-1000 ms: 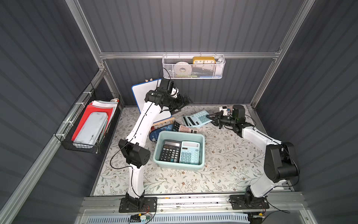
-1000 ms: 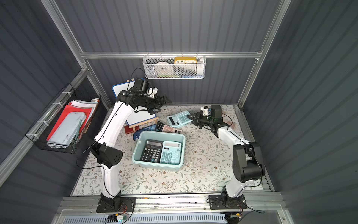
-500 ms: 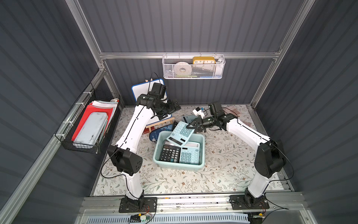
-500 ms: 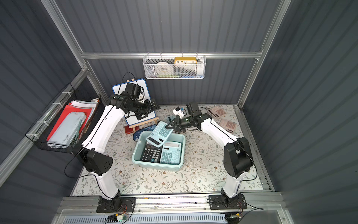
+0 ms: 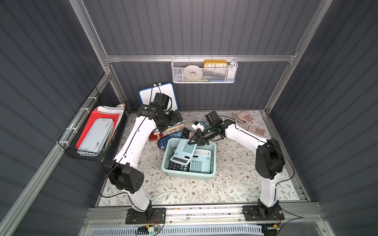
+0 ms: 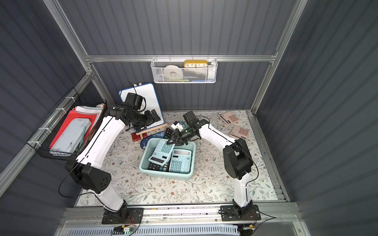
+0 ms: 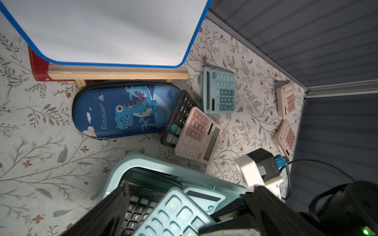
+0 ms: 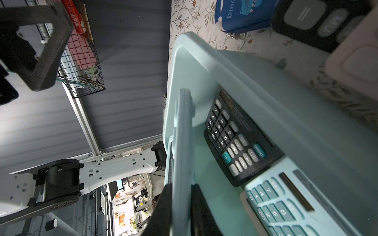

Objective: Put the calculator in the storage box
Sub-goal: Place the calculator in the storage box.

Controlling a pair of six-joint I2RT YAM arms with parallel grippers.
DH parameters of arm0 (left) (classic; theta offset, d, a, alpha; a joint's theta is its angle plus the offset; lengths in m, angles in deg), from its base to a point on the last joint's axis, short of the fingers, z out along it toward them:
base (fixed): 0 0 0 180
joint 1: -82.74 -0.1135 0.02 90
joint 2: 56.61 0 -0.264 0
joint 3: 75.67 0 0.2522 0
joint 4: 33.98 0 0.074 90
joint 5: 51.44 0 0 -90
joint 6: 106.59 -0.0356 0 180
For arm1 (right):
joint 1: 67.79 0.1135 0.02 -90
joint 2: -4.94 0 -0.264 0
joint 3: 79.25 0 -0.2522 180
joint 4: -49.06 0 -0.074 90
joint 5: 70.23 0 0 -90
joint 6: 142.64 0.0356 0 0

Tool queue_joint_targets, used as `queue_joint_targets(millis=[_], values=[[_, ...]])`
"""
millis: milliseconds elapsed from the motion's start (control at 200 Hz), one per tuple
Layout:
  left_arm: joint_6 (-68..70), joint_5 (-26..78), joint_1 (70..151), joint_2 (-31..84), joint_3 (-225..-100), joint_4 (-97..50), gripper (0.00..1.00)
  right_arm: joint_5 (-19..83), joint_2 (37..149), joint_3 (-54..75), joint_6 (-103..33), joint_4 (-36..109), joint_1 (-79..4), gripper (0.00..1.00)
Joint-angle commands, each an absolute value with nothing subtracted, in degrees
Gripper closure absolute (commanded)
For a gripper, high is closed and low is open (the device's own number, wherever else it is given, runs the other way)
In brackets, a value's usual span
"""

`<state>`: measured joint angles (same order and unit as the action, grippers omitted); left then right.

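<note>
Pale blue calculator (image 5: 183, 152) with teal keys, pinched between the black right fingers (image 8: 201, 212). Under them is the mint-teal storage box (image 5: 189, 176), with a black calculator (image 5: 177, 166) inside showing one teal plus key. Cream counter (image 5: 184, 192), green sprigs, small rust flowers. Past the fingers: blue dinosaur-print pencil case (image 7: 122, 108) and a pink calculator (image 7: 197, 134).

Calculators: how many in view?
8: one calculator in the right gripper, two in the storage box, black, pink, blue behind it, two pink far right; more may be hidden.
</note>
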<state>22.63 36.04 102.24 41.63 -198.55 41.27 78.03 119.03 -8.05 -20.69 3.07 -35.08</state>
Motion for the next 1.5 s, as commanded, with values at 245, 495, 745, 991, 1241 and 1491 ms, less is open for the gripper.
queue_joint_targets(millis=[245, 495, 745, 991, 1241, 1491], values=[[23.8, 37.8, 101.8, 38.3, -195.1, 40.3, 0.01, 77.0, 123.5, -12.6, -23.1, 0.4, -33.1, 0.97], [22.9, 38.4, 101.8, 38.7, -193.9, 41.2, 0.01, 74.8, 124.8, -14.6, -24.3, -2.6, -32.8, 0.68], [23.0, 38.6, 101.7, 39.2, -193.1, 41.0, 0.01, 70.0, 124.3, -16.0, -27.1, -8.9, -33.0, 0.55], [22.4, 39.5, 101.7, 39.0, -192.0, 42.7, 0.01, 62.0, 122.9, -20.9, -30.3, -18.8, -34.7, 0.51], [21.7, 38.0, 100.9, 39.5, -190.2, 46.1, 0.01, 57.8, 120.0, -19.7, -36.8, -28.6, -34.7, 0.5], [21.9, 36.0, 100.4, 39.1, -187.6, 46.7, 0.01, 55.1, 116.0, -11.6, -43.8, -31.8, -33.2, 0.79]])
